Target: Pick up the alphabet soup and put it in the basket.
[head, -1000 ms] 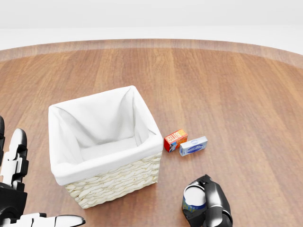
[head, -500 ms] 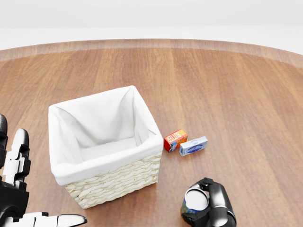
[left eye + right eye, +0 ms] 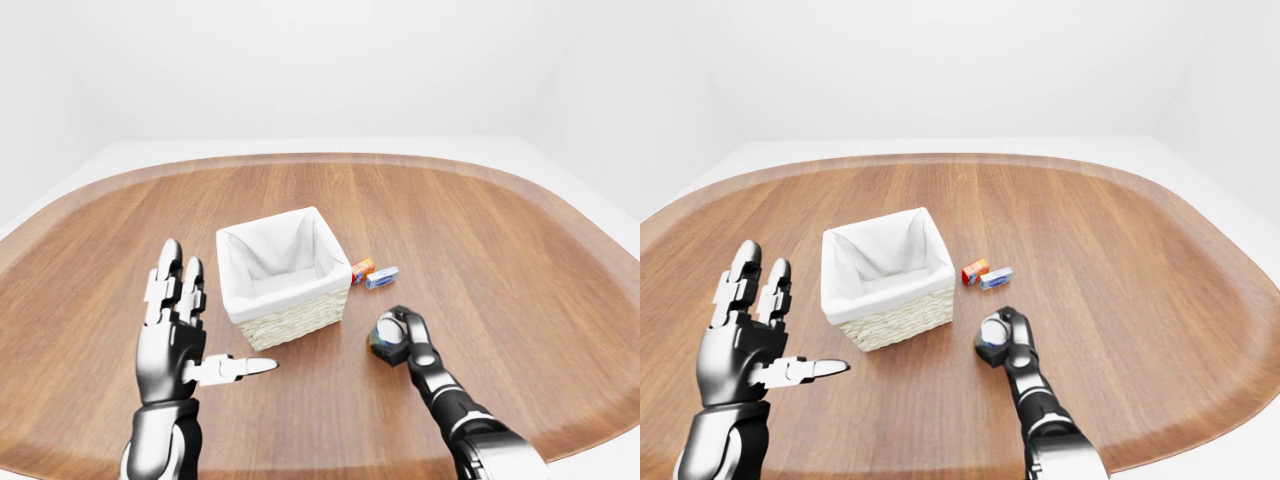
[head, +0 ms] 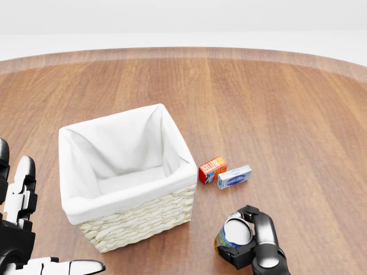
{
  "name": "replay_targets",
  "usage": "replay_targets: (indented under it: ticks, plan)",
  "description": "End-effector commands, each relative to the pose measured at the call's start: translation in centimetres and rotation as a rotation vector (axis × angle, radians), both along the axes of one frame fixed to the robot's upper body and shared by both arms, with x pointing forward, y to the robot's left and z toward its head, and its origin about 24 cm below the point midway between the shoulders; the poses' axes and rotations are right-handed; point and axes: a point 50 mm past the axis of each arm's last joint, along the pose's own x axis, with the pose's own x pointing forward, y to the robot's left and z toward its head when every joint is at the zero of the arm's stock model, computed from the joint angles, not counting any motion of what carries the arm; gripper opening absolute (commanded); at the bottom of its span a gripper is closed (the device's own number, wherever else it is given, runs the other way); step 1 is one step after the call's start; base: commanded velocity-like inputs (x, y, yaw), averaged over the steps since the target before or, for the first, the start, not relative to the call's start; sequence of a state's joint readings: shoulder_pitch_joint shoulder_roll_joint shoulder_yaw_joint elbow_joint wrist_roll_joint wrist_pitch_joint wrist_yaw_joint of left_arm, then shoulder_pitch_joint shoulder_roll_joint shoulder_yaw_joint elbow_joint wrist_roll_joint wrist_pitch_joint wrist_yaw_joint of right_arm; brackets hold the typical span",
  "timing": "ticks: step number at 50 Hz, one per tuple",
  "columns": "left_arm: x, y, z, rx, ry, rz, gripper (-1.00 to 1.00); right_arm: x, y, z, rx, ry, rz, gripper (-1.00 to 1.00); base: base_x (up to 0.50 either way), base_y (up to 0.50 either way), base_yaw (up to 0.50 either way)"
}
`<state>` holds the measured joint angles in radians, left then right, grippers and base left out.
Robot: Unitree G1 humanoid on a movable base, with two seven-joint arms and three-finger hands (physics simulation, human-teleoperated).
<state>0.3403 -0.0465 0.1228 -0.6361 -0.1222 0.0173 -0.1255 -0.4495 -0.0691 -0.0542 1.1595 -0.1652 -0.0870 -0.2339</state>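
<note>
- The right hand sits at the bottom of the head view, right of centre, with its dark forearm rising from the bottom edge.
- Its fingers curl closed over the alphabet soup, a can with a pale lid and a blue and yellow label, gripping it.
- The can is tilted, lid facing up and toward the camera; whether it touches the wooden table cannot be told.
- The basket, woven and lined with white cloth, stands left of the can, apart from it, in the centre-left of the head view.
- The left hand is raised at the lower left of the left-eye view, open wide, palm inward, fingers upright and thumb pointing right, holding nothing.
- A small red box and a blue and white box lie side by side just right of the basket, above the can.
</note>
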Motion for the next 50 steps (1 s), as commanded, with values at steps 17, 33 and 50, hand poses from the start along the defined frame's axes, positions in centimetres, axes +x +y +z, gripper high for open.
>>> replay_targets:
  ticks: [17,33,50]
  plan:
    - [0.0,-0.4,-0.2,0.006,0.004,-0.01,1.0,1.2,0.0,6.2,0.125,-0.379,0.017,-1.0,0.0,0.0,0.0]
    - [0.0,-0.5,-0.2,0.007,0.005,-0.013,1.0,0.9,0.1,9.0,0.15,-0.519,0.036,-1.0,0.0,0.0,0.0]
    - [0.0,-0.3,-0.1,0.004,0.004,-0.012,1.0,0.8,0.1,11.4,0.159,-0.595,0.043,-1.0,0.0,0.0,0.0]
